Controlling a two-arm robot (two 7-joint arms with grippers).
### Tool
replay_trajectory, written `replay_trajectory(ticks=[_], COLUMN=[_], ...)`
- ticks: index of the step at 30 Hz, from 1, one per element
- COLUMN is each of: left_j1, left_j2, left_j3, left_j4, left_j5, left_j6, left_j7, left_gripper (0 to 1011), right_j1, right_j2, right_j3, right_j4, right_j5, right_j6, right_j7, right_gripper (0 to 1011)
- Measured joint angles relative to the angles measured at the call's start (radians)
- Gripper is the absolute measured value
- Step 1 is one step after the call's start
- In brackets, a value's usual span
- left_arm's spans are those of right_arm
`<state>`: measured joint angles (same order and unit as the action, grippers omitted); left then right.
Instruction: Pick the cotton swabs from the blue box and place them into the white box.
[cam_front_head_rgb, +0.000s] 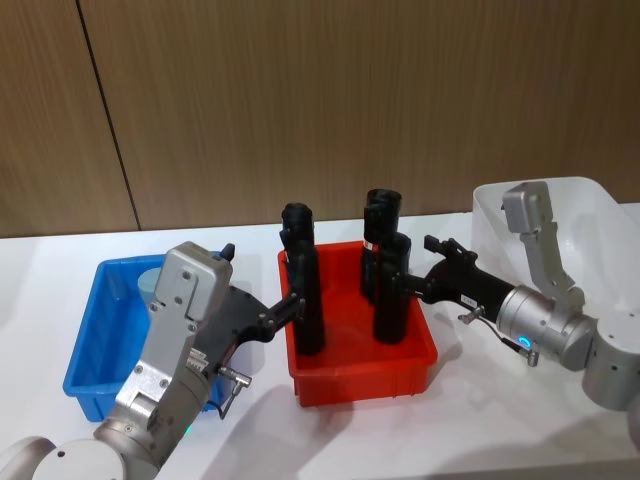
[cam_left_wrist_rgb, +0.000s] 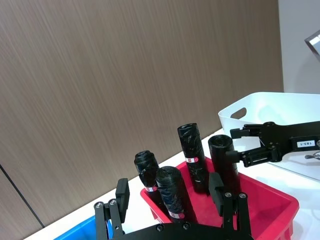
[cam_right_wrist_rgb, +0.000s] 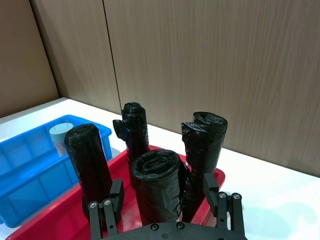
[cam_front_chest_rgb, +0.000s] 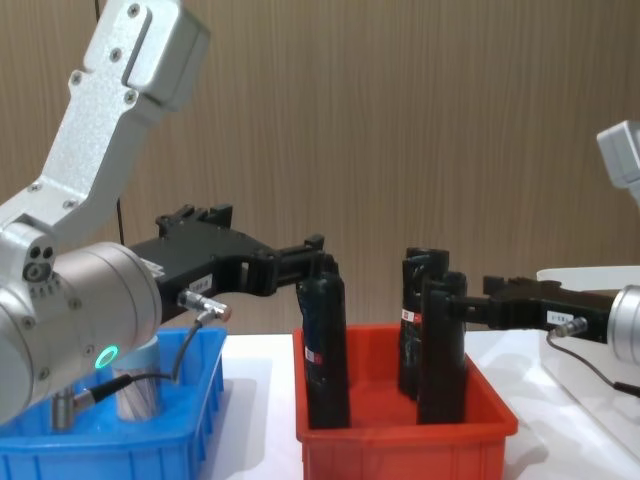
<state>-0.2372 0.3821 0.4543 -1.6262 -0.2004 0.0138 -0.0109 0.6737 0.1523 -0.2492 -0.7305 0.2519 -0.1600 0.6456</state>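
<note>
The blue box (cam_front_head_rgb: 95, 345) sits at the left of the table, and one cotton swabs jar (cam_front_head_rgb: 150, 283) with a pale lid stands in its far corner; the jar (cam_right_wrist_rgb: 61, 135) also shows in the right wrist view and in the chest view (cam_front_chest_rgb: 140, 388). The white box (cam_front_head_rgb: 592, 205) stands at the far right. My left gripper (cam_front_head_rgb: 290, 305) is open, reaching over the blue box's right side toward a black cylinder, well past the jar. From the right, my open right gripper (cam_front_head_rgb: 425, 272) points at the red bin, with its fingertips close to a black cylinder.
Between the two boxes lies a red bin (cam_front_head_rgb: 360, 385) holding several tall black cylinders (cam_front_head_rgb: 305, 290). A wooden wall runs along the back. Bare white table lies in front of the bins.
</note>
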Motion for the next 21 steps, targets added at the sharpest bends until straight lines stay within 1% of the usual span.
replay_trajectory(ticks=[6, 21], left_j1=[0.000, 0.000], left_j2=[0.000, 0.000], left_j3=[0.000, 0.000], left_j4=[0.000, 0.000], left_j5=[0.000, 0.000], left_j6=[0.000, 0.000], left_j7=[0.000, 0.000], left_gripper=[1004, 1004], right_j1=[0.025, 0.115], right_j2=[-0.009, -0.039], right_j3=[-0.005, -0.018], right_j4=[0.046, 0.211], right_j5=[0.000, -0.006], right_j6=[-0.018, -0.082], right_j7=[0.012, 0.040], right_gripper=[1002, 1002])
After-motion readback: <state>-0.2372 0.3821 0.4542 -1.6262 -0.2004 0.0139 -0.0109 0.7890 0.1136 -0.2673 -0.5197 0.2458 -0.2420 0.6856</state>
